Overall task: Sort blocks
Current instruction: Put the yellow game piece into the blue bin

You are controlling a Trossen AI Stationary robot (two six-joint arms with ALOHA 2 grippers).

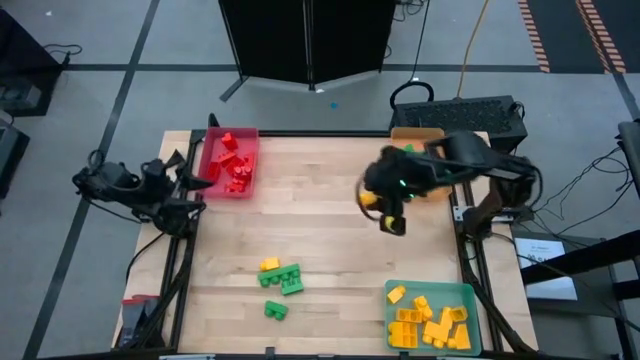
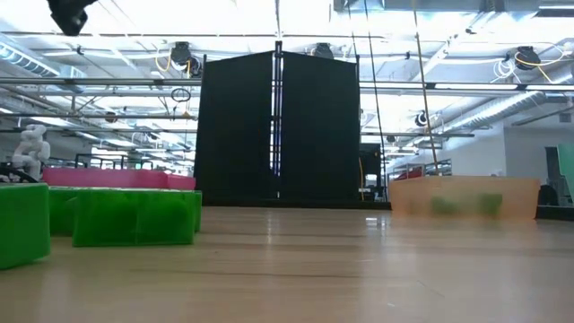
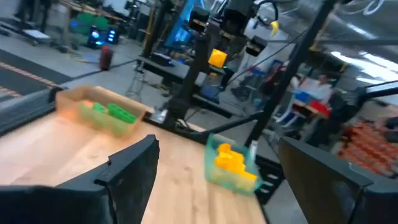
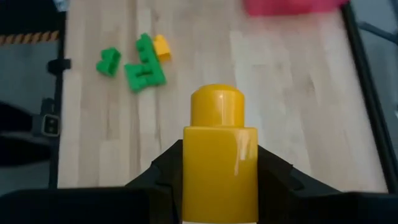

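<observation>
My right gripper (image 1: 385,210) hangs high over the table's right half, shut on a yellow block (image 4: 217,162) with one stud; the left wrist view also shows this block (image 3: 217,57) in the air. A loose yellow block (image 1: 269,265) and two green blocks (image 1: 283,278) (image 1: 275,311) lie on the table near its front. My left gripper (image 1: 195,186) is drawn back at the table's left edge, beside the red tray, open and with nothing between its fingers (image 3: 134,168). My right gripper pinches the yellow block by two opposite side walls (image 4: 186,168), one finger on each side. The fingers slant down from above. The block is lifted clear of the table, its single stud (image 4: 216,102) pointing out past the fingertips.
A red tray (image 1: 208,160) with red blocks stands at the far left. An orange tray (image 1: 415,133) with green blocks is at the far right, partly under my right arm. A teal tray (image 1: 470,292) with yellow blocks sits at the near right corner. Bare wood lies in the middle.
</observation>
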